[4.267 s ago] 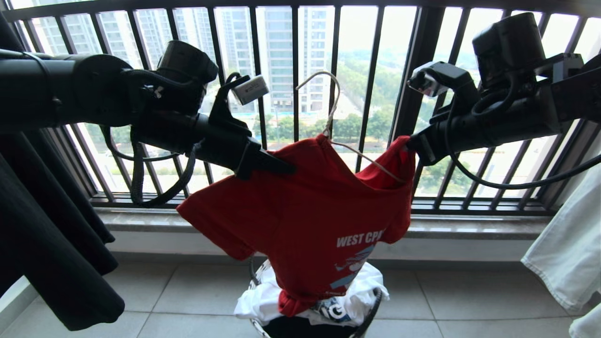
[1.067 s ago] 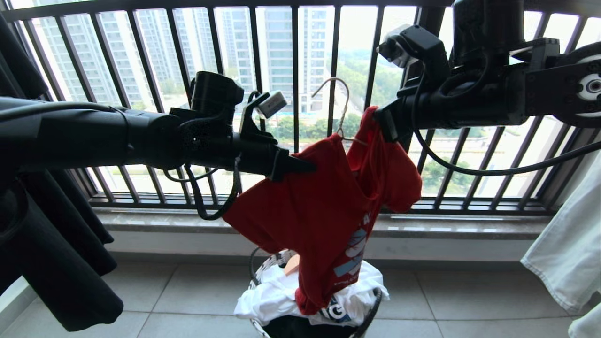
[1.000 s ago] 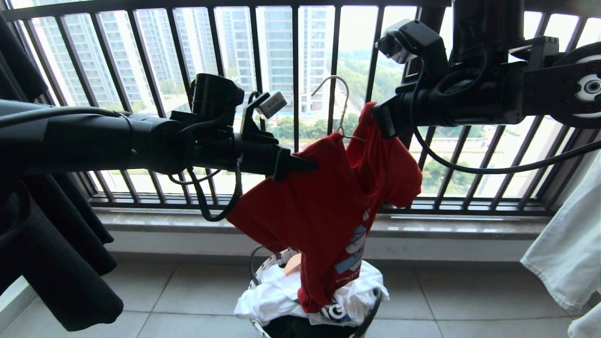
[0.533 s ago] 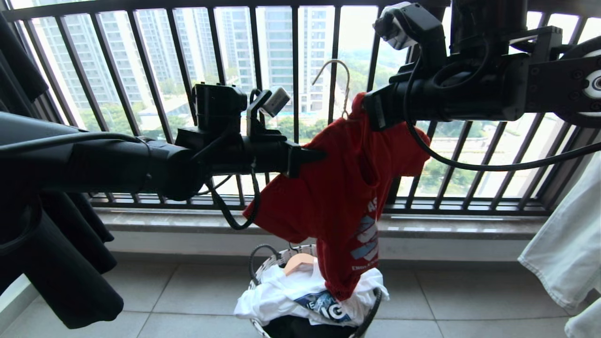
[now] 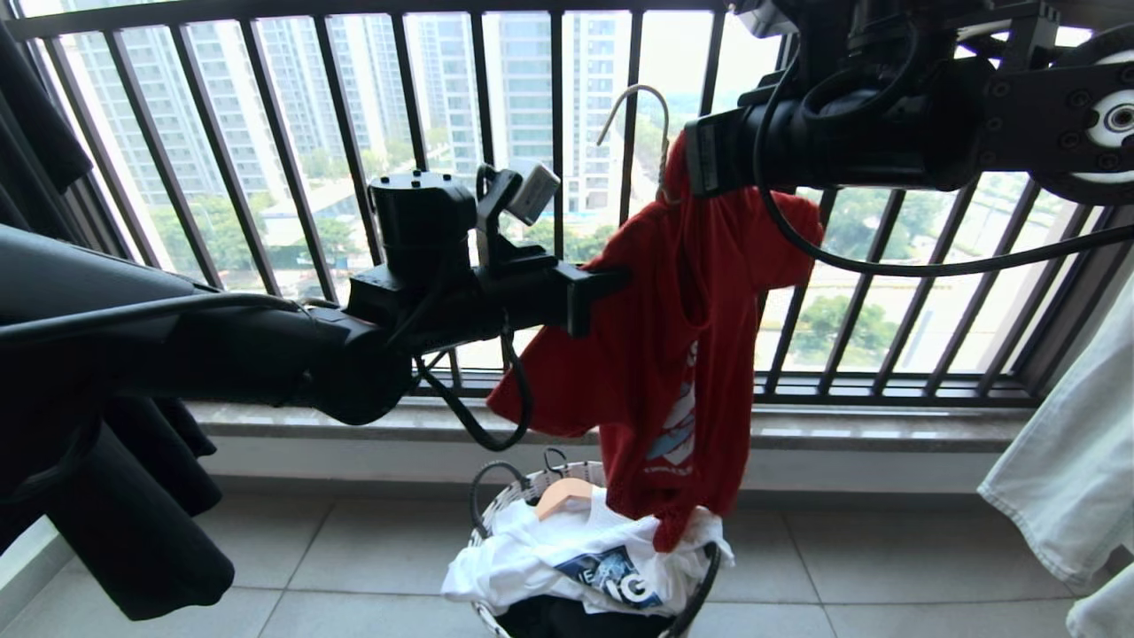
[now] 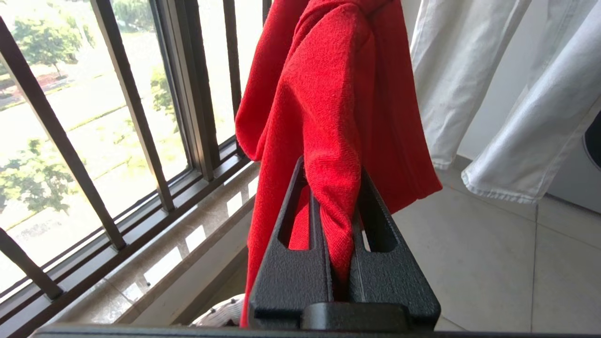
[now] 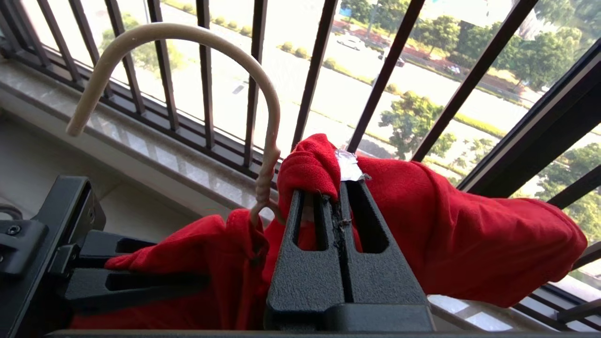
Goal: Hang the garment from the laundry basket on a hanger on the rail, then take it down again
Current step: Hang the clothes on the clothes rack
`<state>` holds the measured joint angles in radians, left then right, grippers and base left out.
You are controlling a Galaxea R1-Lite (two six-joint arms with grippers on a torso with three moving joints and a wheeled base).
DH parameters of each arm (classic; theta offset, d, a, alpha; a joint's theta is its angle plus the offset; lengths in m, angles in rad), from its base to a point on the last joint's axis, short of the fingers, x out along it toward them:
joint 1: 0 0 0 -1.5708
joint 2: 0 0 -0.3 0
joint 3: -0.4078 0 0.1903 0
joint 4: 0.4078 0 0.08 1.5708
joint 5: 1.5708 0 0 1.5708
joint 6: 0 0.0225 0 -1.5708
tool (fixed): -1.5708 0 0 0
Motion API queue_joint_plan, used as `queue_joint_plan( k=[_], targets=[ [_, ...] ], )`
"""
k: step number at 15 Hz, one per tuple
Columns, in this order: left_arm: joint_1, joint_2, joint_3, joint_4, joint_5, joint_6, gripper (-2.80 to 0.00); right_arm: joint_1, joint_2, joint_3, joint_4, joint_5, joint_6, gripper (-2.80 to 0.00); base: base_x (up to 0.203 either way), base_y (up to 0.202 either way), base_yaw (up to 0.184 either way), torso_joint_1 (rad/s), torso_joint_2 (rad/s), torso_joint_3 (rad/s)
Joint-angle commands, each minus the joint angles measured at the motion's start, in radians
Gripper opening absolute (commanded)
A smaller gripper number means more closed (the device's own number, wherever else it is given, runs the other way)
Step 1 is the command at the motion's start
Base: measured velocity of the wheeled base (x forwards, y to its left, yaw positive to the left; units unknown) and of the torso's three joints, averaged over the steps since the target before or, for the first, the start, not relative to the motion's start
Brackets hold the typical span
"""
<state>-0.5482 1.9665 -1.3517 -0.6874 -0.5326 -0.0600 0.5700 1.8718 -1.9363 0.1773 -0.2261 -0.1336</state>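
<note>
- Raised since earlier: garment, hem nearly clear of laundry basket.
- Hanger: only hook visible.
- Two grippers, left gripper and right gripper, jaws clenched on fabric.

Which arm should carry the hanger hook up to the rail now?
Probably right: the right gripper grips the red T-shirt beside the hanger hook; the left gripper pinches cloth lower.

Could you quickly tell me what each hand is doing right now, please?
Left hand: closed on a fold of the red shirt.
Right hand: closed on the shirt beside the hanger hook.
</note>
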Motion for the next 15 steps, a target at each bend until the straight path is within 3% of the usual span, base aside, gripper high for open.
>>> queue_joint_plan(
  k=[1, 4, 6, 7, 15],
  targets=[
    [-0.006, 0.005, 0.003, -0.006, -0.001, -0.001, -2.80, 0.001, 0.010, -0.006, 0.001, -0.004, 0.000, -2.80, 0.000, 0.000, 0.000, 0.000, 0.00, 0.000],
    [-0.006, 0.005, 0.010, -0.014, 0.000, -0.006, -2.80, 0.001, 0.009, -0.009, -0.004, -0.012, -0.001, -2.80, 0.000, 0.000, 0.000, 0.000, 0.00, 0.000],
    [-0.010, 0.012, 0.023, -0.091, 0.002, -0.021, -2.80, 0.001, 0.029, -0.009, -0.002, -0.012, 0.000, -2.80, 0.000, 0.000, 0.000, 0.000, 0.00, 0.000],
    [-0.010, 0.015, 0.030, -0.128, 0.003, -0.046, -2.80, 0.001, 0.017, -0.009, -0.002, -0.013, 0.001, 0.00, 0.000, 0.000, 0.000, 0.000, 0.00, 0.000],
    [-0.010, 0.021, 0.020, -0.141, 0.028, -0.053, -2.80, 0.008, -0.031, 0.021, 0.004, -0.042, 0.001, 0.00, 0.000, 0.000, 0.000, 0.000, 0.00, 0.000]
  ],
)
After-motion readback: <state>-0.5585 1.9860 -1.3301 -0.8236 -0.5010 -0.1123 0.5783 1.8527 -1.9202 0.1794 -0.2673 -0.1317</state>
